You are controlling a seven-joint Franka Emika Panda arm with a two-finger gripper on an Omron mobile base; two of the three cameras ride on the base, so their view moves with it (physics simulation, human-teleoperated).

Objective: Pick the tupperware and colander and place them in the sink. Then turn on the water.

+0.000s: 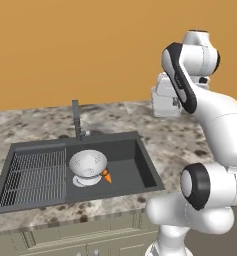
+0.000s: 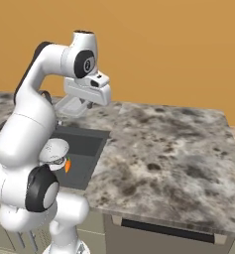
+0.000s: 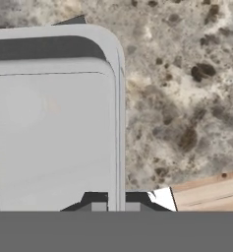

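Observation:
The tupperware (image 3: pixel 54 128), a pale translucent rectangular container, hangs above the speckled counter behind the sink's right end. My gripper (image 3: pixel 115 206) is shut on its rim wall. From the base views the tupperware (image 1: pixel 165 102) (image 2: pixel 72 105) sits under the hand, held in the air. The round white perforated colander (image 1: pixel 88 164) (image 2: pixel 54 149) rests inside the dark sink (image 1: pixel 135 165) (image 2: pixel 87 144), over the drain. No water falls from the dark faucet (image 1: pixel 76 120).
A small orange piece (image 1: pixel 107 176) (image 2: pixel 67 165) lies in the basin beside the colander. The ribbed drainboard (image 1: pixel 32 175) takes up the sink's left half. Speckled counter (image 2: pixel 168 149) stretches to the right, with an orange wall behind.

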